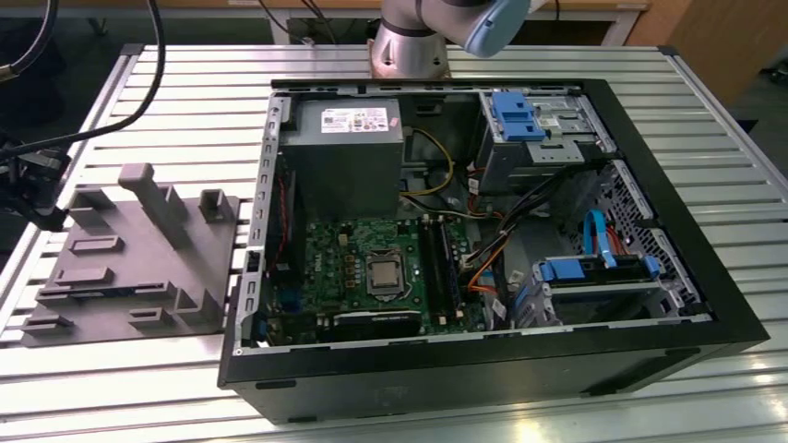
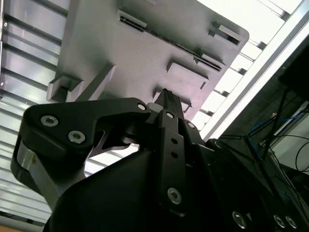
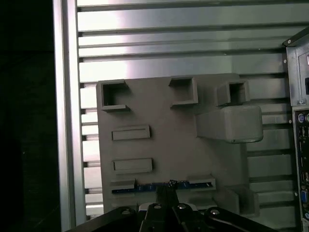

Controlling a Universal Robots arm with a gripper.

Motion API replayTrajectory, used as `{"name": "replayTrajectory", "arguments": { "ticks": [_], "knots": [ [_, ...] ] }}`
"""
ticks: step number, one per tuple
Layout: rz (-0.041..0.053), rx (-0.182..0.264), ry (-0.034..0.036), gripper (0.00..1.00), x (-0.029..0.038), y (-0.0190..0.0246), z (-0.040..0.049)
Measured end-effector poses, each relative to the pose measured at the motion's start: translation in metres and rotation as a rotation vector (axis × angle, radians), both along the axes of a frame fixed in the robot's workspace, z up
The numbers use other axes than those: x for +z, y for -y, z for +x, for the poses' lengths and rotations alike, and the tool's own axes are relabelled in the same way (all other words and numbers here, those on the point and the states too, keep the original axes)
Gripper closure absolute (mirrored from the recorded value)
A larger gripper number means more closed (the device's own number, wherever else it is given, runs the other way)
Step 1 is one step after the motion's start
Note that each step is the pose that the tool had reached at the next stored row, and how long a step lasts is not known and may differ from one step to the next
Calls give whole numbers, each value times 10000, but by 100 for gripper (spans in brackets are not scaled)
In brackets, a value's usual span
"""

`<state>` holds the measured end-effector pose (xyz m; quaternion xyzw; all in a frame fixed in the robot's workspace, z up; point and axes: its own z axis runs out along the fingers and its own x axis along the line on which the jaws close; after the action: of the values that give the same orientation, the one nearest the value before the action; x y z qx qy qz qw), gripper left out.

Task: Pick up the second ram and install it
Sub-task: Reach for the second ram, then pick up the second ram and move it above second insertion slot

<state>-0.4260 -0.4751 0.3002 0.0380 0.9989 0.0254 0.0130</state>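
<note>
The second ram (image 3: 145, 186) is a thin dark strip with a bluish edge. It lies in a slot of the grey holder tray (image 3: 169, 140). In the second wrist view the ram (image 2: 193, 52) is a dark line across the tray (image 2: 135, 58). My gripper (image 3: 166, 189) hangs above the tray, over the middle of the ram, with its fingertips together and nothing between them. Its black fingers and linkage (image 2: 166, 94) stand in front of the tray. In the exterior view the tray (image 1: 136, 268) lies on the exterior view's left of the open computer case (image 1: 493, 369).
The case holds a motherboard (image 1: 369, 268) with memory slots (image 1: 438, 268), a power supply (image 1: 339, 138), drive bays and loose cables. Tall grey blocks (image 3: 229, 123) rise from the tray. The case's corner (image 3: 299, 96) is beside the tray. The slatted metal table (image 1: 185, 92) has a raised rail (image 3: 65, 121).
</note>
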Motion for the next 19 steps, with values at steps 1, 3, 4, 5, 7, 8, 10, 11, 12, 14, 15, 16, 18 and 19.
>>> {"name": "replayTrajectory", "arguments": {
  "ticks": [1, 3, 4, 5, 7, 8, 10, 11, 12, 14, 15, 16, 18, 19],
  "knots": [
    [0, 0, 1, 89, -1, 0, 0],
    [-1, 1, -1, 89, -1, 1, 0],
    [-1, 1, -1, 89, -2, 1, 0],
    [-1, 1, -1, 89, -2, 1, 0],
    [-1, 1, -1, 89, -3, 1, 0],
    [-1, 1, -1, 89, -3, 1, 0],
    [-1, 1, -1, 89, -3, 1, 0],
    [-1, 1, -1, 89, -3, 1, 0],
    [0, 1, -1, 89, -3, 1, 0],
    [0, 1, -1, 89, -3, 1, 0],
    [0, 4, 0, 89, -4, 1, 0],
    [0, 34, 0, 89, -4, 1, 0],
    [-1, 176, 0, 89, -4, 1, 0],
    [0, 276, 0, 89, -4, 1, 0]
  ]
}}
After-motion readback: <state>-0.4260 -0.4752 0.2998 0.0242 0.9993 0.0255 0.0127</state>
